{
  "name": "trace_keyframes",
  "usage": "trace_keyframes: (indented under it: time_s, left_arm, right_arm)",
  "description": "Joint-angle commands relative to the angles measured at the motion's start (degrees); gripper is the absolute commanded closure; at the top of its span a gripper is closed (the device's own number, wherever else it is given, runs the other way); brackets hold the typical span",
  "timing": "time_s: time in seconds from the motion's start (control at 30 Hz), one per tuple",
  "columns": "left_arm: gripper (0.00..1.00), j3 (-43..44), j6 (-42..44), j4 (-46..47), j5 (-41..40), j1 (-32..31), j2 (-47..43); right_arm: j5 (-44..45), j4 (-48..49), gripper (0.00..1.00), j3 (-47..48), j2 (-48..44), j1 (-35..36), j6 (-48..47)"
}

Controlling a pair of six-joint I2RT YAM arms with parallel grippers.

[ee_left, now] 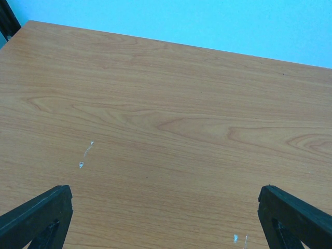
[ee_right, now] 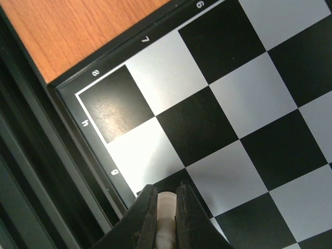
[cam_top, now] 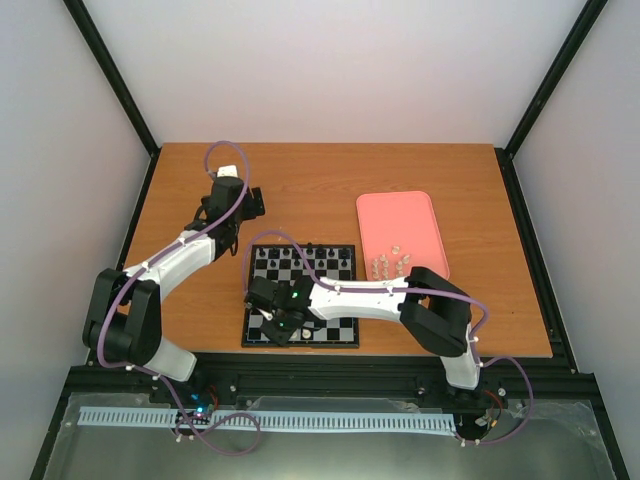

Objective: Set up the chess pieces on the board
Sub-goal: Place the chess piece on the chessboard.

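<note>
Gripping one cream chess piece (ee_right: pixel 166 207) just above the board (ee_right: pixel 244 104) near a corner, the right hand (ee_right: pixel 166 193) shows this only in its wrist view; overhead, its own arm (cam_top: pixel 360 297) covers the piece. Overhead alone shows more cream pieces (cam_top: pixel 390 265) on the pink tray (cam_top: pixel 400 215) and black pieces (cam_top: pixel 305 256) on the board's far rows. Left hand (ee_left: pixel 166 207) wide open over the table (ee_left: pixel 155 104).

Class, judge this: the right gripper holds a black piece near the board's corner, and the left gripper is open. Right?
No: the piece in the right gripper is cream-white, not black; the right wrist view shows it. The rest stands.
</note>
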Motion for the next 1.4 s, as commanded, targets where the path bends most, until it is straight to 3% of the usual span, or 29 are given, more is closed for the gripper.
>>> trace_keyframes:
  time_s: [0.0,0.37,0.5,0.6,1.37]
  left_arm:
    - [0.0,-0.3,0.4,1.6,0.1,-0.1,-1.6]
    - [0.0,-0.5,0.7,1.8,-0.3,-0.1,-1.4]
    - [0.0,-0.2,0.7,1.8,-0.1,-0.1,-1.1]
    - [0.0,-0.2,0.7,1.7,-0.2,-0.1,-1.0]
    - [0.0,0.2,1.2,1.2,-0.9,-0.1,-1.7]
  right_arm:
    - [1.8,0.5,0.94,0.3,1.9,0.4,-0.5]
    - [2.5,0.0,0.9,0.1,1.7,0.4,-0.9]
    - [2.0,0.7,0.76,-1.0,0.7,0.5,-1.0]
    - [2.0,0.9,0.72,-1.2,0.5,0.5,-1.1]
    - [3.2,-0.5,0.63,2.0,-4.7,0.5,-3.4]
